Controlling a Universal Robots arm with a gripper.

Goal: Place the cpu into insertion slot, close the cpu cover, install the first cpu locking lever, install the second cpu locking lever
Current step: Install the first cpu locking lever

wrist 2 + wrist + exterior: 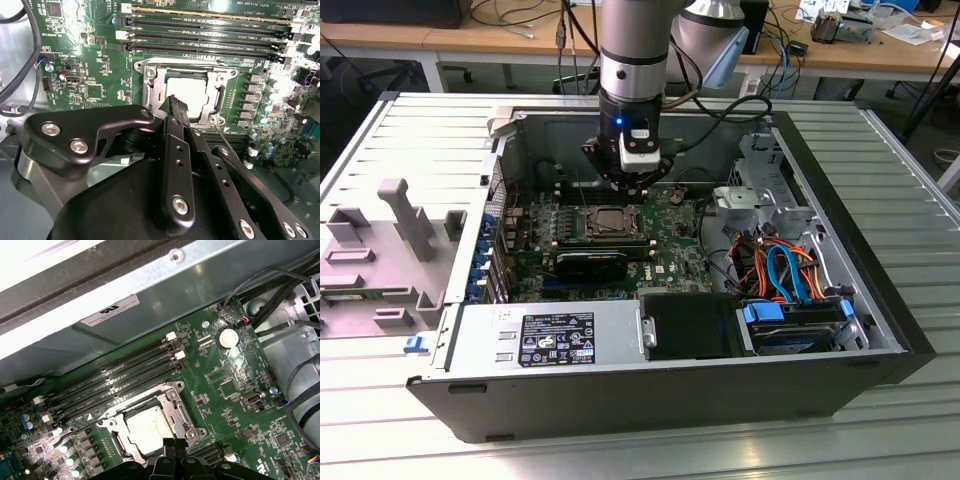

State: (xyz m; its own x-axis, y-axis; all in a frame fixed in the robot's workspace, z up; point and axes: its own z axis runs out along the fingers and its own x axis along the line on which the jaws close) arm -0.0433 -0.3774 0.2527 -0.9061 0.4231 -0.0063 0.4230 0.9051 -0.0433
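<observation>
Inside the case (620, 405), arm (632, 70) points down above cpu (610, 222).

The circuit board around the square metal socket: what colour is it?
The flat circuit board is green, best seen in the first wrist view.

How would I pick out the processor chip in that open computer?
Look inside the open black computer case, at the green circuit board on its floor. Near the robot's gripper sits a silvery metal frame, and the chip is the flat dull-grey square in its window, unlike the long black slots beside it.
</observation>
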